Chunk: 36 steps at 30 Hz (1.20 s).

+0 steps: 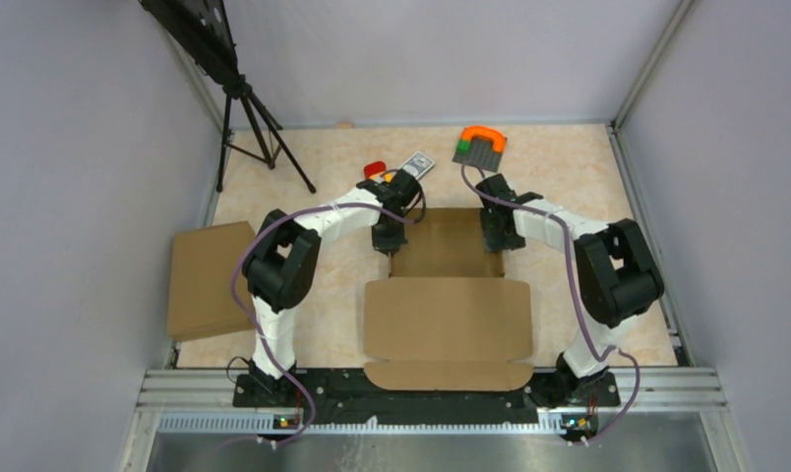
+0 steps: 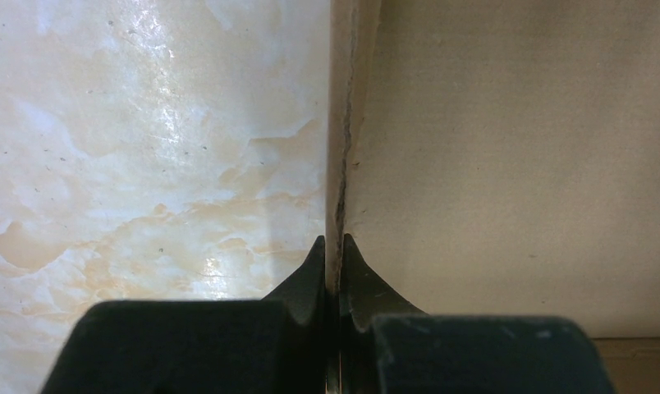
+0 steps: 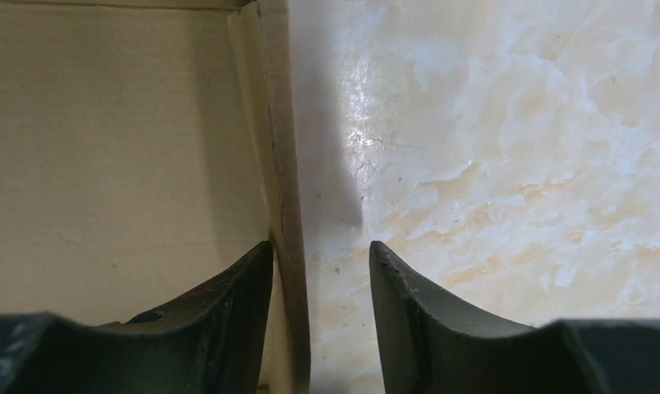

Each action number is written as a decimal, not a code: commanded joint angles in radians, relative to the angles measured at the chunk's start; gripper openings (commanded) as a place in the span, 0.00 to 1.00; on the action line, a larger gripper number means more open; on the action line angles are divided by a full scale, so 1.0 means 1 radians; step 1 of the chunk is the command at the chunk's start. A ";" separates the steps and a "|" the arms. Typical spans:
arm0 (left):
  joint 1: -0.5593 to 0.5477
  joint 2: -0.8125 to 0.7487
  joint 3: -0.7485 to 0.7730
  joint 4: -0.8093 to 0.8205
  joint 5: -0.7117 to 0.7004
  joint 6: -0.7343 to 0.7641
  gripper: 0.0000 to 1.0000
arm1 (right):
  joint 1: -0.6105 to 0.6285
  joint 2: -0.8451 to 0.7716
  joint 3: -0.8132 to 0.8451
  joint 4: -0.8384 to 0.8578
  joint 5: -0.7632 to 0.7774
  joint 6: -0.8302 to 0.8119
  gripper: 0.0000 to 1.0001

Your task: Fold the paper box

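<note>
The paper box [image 1: 449, 324] lies in the middle of the table [image 1: 578, 187]. Its shallow tray is toward the far side and its wide lid panel lies open and flat toward the near edge.

The left gripper [image 1: 386, 243] is clenched on the tray's left wall [image 2: 337, 164], pinching the thin cardboard edge between its fingertips. The right gripper [image 1: 496, 238] straddles the right wall [image 3: 281, 164] with its jaws apart. Its inner finger [image 3: 228, 287] lies against the cardboard inside the tray, while the outer one stands off over bare table, so nothing is grasped there.

The step in hand looks like standing the side walls up. To do it well, the right side should close squarely on its wall to match the left. Both should then work evenly, so the tray does not skew or slide.

A second brown box [image 1: 210, 280] sits at the left edge, well apart, with a tripod [image 1: 249, 118] in the far-left corner. A red object [image 1: 375, 168] and a small patterned card [image 1: 418, 162] lie just beyond the left gripper. A grey plate with an orange arch [image 1: 480, 146] lies beyond the right. None blocks the walls, though the open lid between the arms could be brushed.
</note>
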 commanded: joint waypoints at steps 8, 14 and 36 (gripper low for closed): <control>-0.002 -0.033 -0.031 -0.018 0.005 -0.018 0.00 | 0.001 0.082 0.034 0.068 0.131 0.018 0.28; -0.001 -0.030 -0.031 -0.025 0.001 -0.015 0.00 | 0.002 0.088 0.018 0.090 0.159 0.019 0.00; -0.004 -0.021 -0.022 -0.041 -0.016 0.006 0.00 | -0.014 0.017 0.075 0.070 0.018 0.000 0.68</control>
